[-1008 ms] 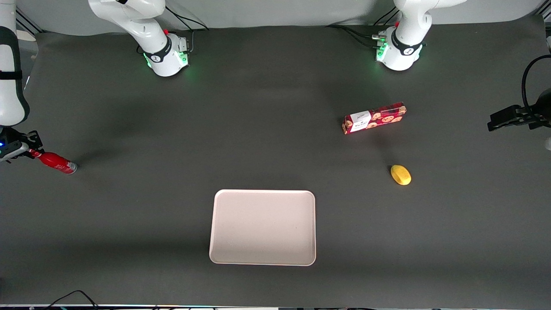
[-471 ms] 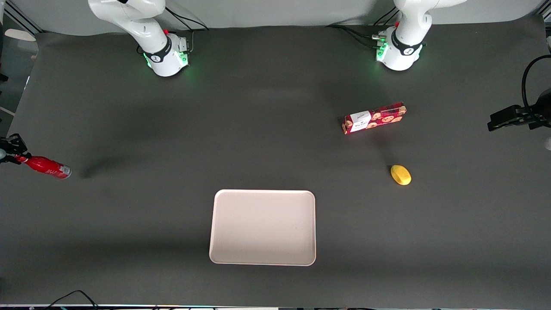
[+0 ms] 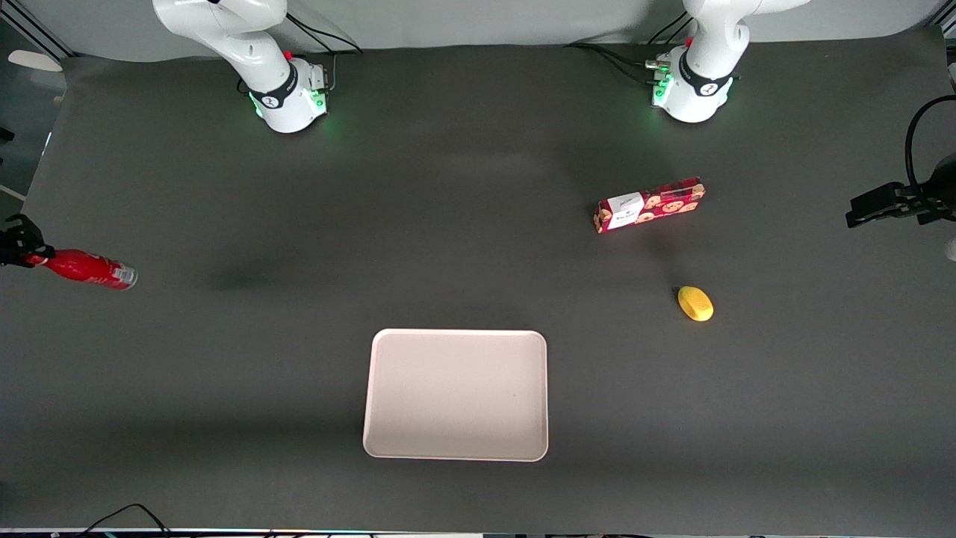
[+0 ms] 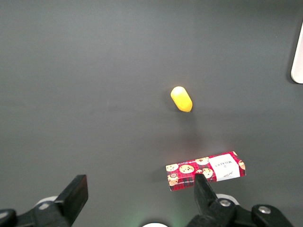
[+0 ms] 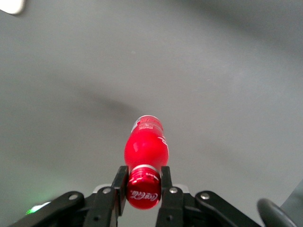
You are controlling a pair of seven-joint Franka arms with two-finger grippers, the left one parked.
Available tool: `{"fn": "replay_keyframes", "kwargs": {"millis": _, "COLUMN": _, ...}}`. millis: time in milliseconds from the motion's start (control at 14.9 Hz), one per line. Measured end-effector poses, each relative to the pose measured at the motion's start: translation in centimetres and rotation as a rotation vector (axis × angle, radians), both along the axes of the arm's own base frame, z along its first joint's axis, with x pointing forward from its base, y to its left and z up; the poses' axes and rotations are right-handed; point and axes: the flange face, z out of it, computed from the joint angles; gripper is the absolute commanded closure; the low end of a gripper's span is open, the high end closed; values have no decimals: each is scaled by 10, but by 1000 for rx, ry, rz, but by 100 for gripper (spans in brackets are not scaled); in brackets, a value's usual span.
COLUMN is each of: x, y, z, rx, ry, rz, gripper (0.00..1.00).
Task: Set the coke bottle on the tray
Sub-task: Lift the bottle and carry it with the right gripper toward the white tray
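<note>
My right gripper (image 3: 30,258) is at the working arm's end of the table, at the edge of the front view, shut on the red cap of the coke bottle (image 3: 88,270). The bottle hangs tilted above the dark table, silvery base pointing toward the table's middle. In the right wrist view the gripper (image 5: 144,182) clamps the cap between both fingers and the coke bottle (image 5: 146,144) points away from the camera. The pinkish-white tray (image 3: 455,394) lies flat near the front edge of the table, well apart from the bottle, with nothing on it.
A red cookie box (image 3: 649,204) and a yellow lemon-like object (image 3: 694,303) lie toward the parked arm's end of the table. Both also show in the left wrist view, the box (image 4: 205,170) and the yellow object (image 4: 181,99). Cables run along the front edge (image 3: 127,515).
The gripper has lifted the bottle by its cap, and the bottle's shadow has slid toward the table's middle. The bottle now sits nearer to the front camera than half a second ago.
</note>
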Motion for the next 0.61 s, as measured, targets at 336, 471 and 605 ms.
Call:
{"fn": "replay_keyframes", "kwargs": {"millis": 336, "x": -5, "y": 123, "z": 77, "rx": -10, "ry": 20, "rz": -139, "gripper": 100}}
{"fn": "replay_keyframes", "kwargs": {"millis": 471, "x": -5, "y": 190, "z": 82, "rx": -17, "ry": 16, "rz": -211, "gripper": 100}}
{"fn": "replay_keyframes", "kwargs": {"millis": 605, "x": -5, "y": 260, "z": 75, "rx": -24, "ry": 15, "rz": -300, "gripper": 100}}
